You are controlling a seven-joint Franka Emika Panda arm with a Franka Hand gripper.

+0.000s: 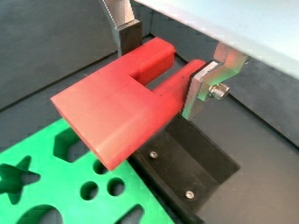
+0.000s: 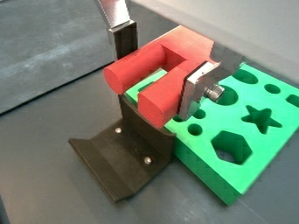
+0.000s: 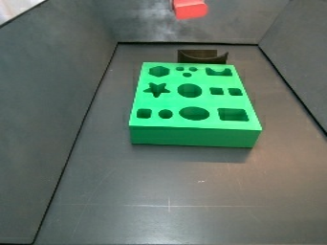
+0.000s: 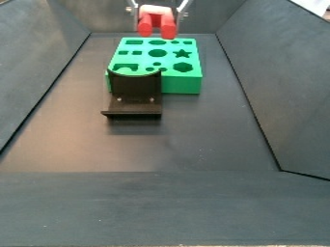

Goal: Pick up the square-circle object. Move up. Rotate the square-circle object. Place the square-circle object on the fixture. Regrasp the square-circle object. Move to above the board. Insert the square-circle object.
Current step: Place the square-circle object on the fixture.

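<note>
End effector (image 2: pixel 163 72) raised high, fingers (image 1: pixel 205 87) clamped on the red block (image 1: pixel 122 109). In both wrist views the silver plates press the block's two prongs from the outside, the solid end jutting away from the jaws. The grip looks firm; no gap between pad and plastic.

Directly below the end effector: the fixture (image 2: pixel 117 159), dark, empty, standing on the surface. Block well clear of it, no contact. Beside the fixture and also below the block lies the board (image 2: pixel 239 131), green, touching or just beside the fixture; which of the two cannot be told. In a side view the block (image 3: pixel 190 9) hangs at the top of frame, over the far edge of the board (image 3: pixel 192 105). In a side view the block (image 4: pixel 160 19) hangs with its prongs toward the camera above the board's far half, fixture (image 4: pixel 133 96) nearer the camera.

Progress, as judged: pickup and lift appear done. Whether rotation is finished cannot be told. Left to do: set the block on the fixture, regrasp, carry over the board, insert. No hole filled yet.
</note>
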